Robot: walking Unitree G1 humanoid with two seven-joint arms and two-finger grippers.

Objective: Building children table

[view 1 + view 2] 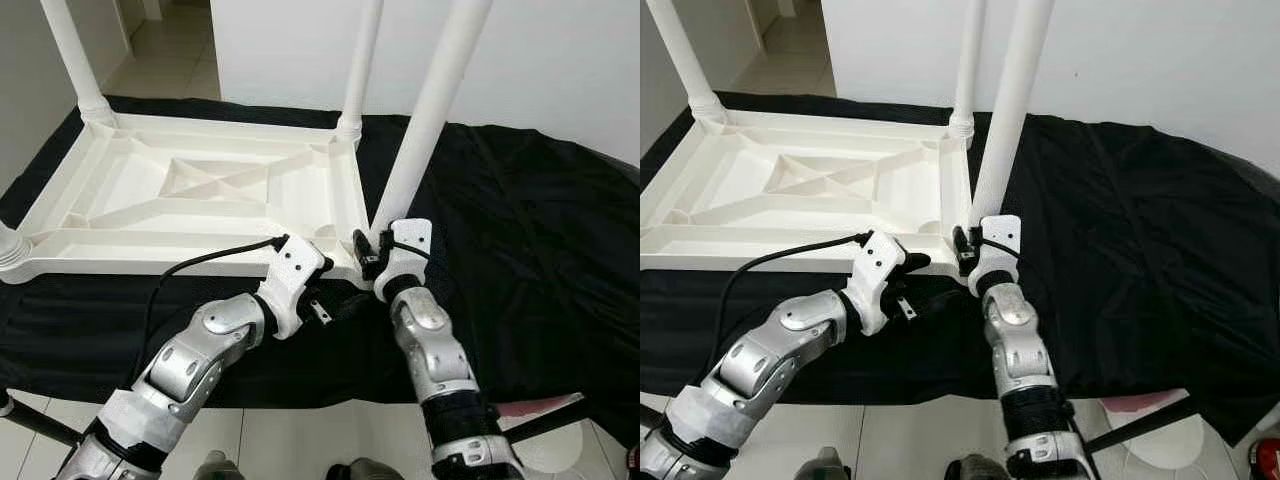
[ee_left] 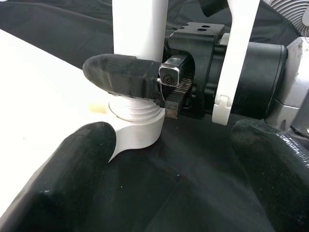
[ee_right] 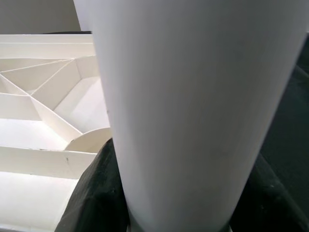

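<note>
A white plastic children's table (image 1: 130, 215) lies upside down on a black cloth. Two legs stand at its far corners, and the foot of another leg (image 1: 8, 250) shows at the near left. At the near right corner a fourth white leg (image 1: 425, 120) stands upright in its socket (image 2: 137, 126). My right gripper (image 1: 371, 251) is shut on this leg just above the socket, one black finger (image 2: 120, 75) wrapped across it. My left gripper (image 2: 169, 159) is open and low over the cloth beside that corner, nothing between its fingers (image 2: 67, 183).
The black cloth (image 1: 520, 230) covers the work surface, with free room to the right. A white wall rises behind. A black cable (image 1: 190, 262) loops from my left wrist. Tiled floor and dark stand bars (image 1: 540, 415) lie below the near edge.
</note>
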